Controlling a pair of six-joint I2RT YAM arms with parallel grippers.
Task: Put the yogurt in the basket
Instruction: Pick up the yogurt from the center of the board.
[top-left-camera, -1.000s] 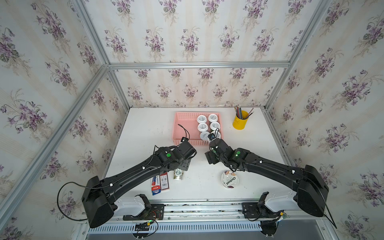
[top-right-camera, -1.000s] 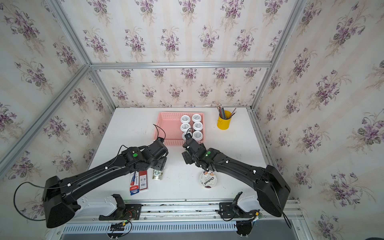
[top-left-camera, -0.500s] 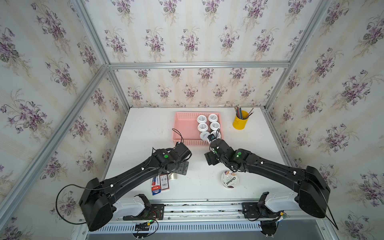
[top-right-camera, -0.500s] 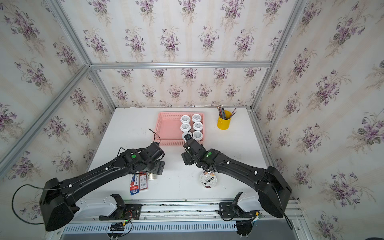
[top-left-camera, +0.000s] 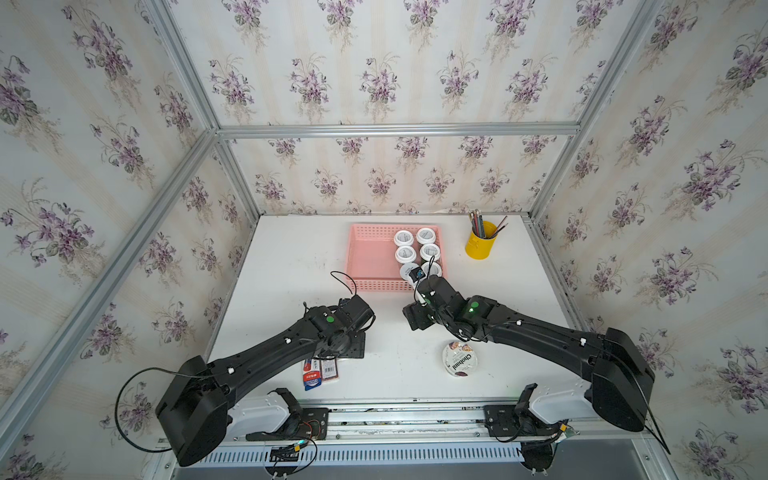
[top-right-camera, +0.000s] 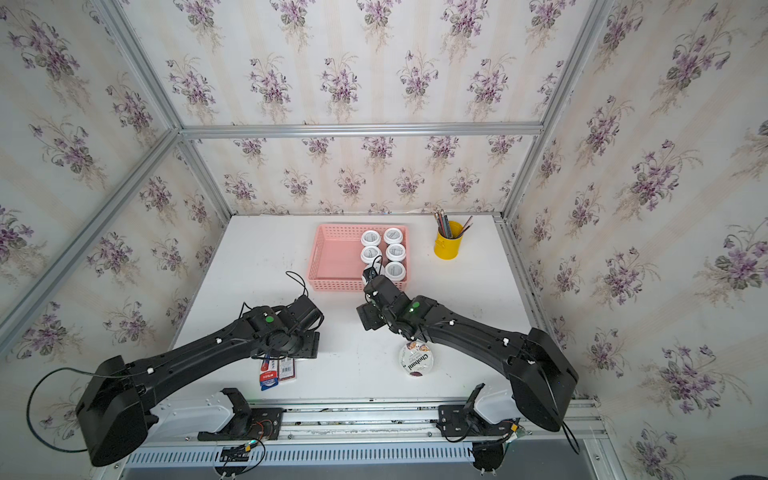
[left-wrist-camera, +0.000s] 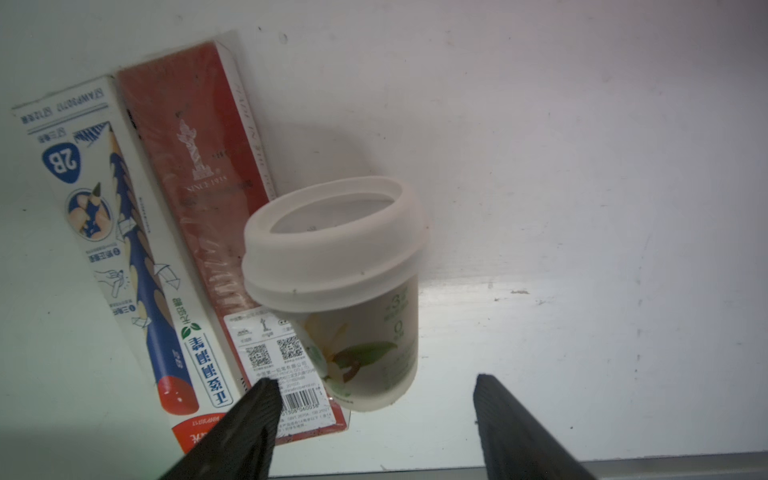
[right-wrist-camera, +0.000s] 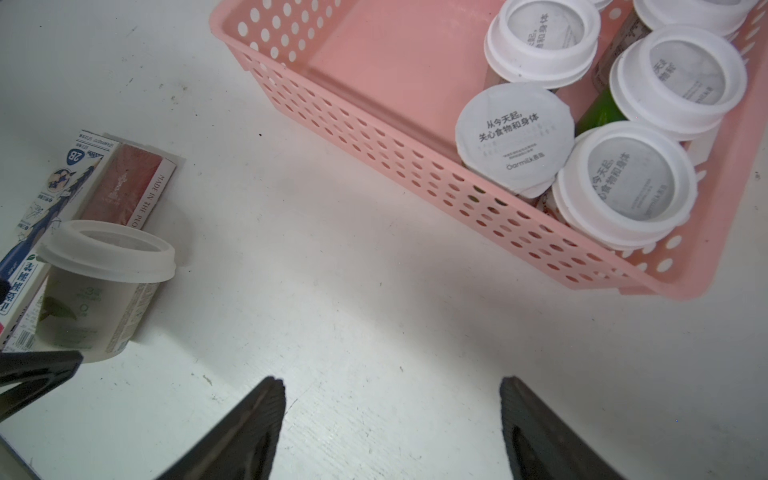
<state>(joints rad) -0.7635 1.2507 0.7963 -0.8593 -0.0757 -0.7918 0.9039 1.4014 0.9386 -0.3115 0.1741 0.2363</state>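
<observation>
Beside the red box (left-wrist-camera: 195, 158) stands a white-lidded, leaf-printed yogurt cup (left-wrist-camera: 349, 299)

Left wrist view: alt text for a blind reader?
A small white-lidded yogurt cup stands upright on the white table, just ahead of the open, empty left pincer. Beside it lie a red box and a 2B pencil box.

Shallow pink plastic lattice-walled basket (top-left-camera: 354, 253) at the far middle of the white tabletop (top-left-camera: 291, 270), six small white-lidded yogurt cups (top-left-camera: 406, 254) upright in two rows along its right side. Seventh small cup (left-wrist-camera: 345, 282) upright on the tabletop, outside. Wide flat "Chobani" cup (top-left-camera: 460, 359) lid-up near the front edge, well apart from the basket.
</observation>
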